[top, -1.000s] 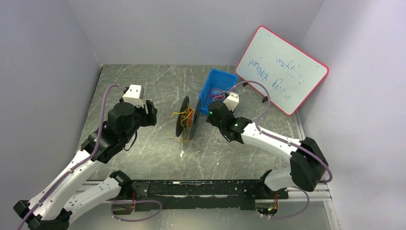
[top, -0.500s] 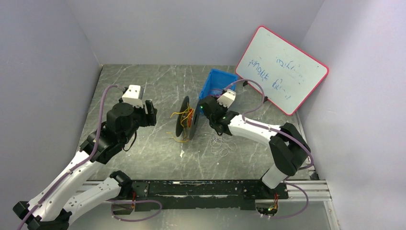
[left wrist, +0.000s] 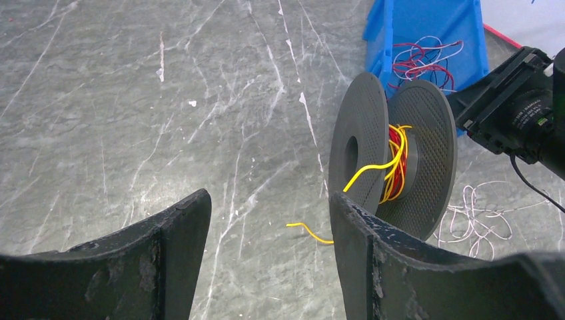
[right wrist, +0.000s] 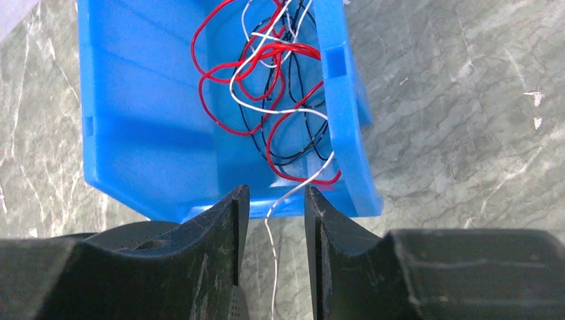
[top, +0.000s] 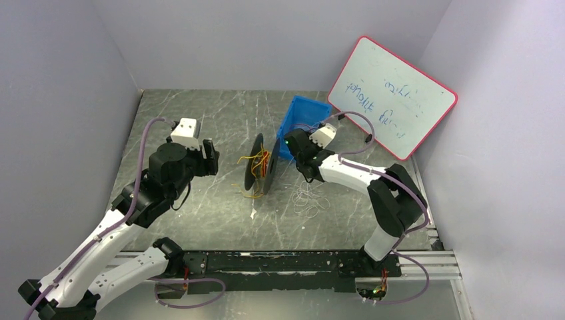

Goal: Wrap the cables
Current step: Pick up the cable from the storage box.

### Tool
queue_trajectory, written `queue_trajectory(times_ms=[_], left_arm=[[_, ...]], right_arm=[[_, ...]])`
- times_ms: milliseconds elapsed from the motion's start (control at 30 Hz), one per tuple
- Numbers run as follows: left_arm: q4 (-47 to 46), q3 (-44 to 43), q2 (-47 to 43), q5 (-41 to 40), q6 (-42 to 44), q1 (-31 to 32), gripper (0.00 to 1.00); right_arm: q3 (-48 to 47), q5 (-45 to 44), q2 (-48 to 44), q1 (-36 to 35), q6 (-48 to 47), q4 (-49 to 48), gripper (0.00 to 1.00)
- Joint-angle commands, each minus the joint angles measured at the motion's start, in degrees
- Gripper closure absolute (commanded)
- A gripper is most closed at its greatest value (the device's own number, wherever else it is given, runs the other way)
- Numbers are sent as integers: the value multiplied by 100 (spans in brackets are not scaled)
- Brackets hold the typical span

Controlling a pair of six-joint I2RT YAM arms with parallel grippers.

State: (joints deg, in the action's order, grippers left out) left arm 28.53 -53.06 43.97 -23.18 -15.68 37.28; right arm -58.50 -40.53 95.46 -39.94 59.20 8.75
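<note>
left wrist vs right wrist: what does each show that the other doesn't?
Only left wrist: the spool's hub wound with red and yellow cables, loose white loops on the table, left fingers wide apart. Only right wrist: black strands inside the blue bin, a white cable running between the right fingers. Both: that bin holding red cables.

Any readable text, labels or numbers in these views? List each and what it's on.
On the whiteboard: blue handwriting, a few words, not legible at this angle.
On the right arm's black housing, left wrist view: small white print, too blurred to read.
On the blue bin and the spool: no text seen.
</note>
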Motion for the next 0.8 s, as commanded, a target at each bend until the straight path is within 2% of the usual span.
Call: queue_trajectory(times_ms=[0,433,633,733,767], left_arm=[[-121,-55,8,91,19,-39,30],[-140,-38,-42,62,28,-39,30],[-131,-38,-50,35,13,-41,30],[-138,-38,-55,40,20,-39,30],[-131,-38,-50,41,21,-45,30]], right_arm=[[-46,-2,144,98,238,-174,61],[-236,15,525,134,325,-234,67],[-255,2,537,141,297,-305,84],[-266,-24,461,144,220,-373,100],[-274,-32,420,140,174,-401,100]])
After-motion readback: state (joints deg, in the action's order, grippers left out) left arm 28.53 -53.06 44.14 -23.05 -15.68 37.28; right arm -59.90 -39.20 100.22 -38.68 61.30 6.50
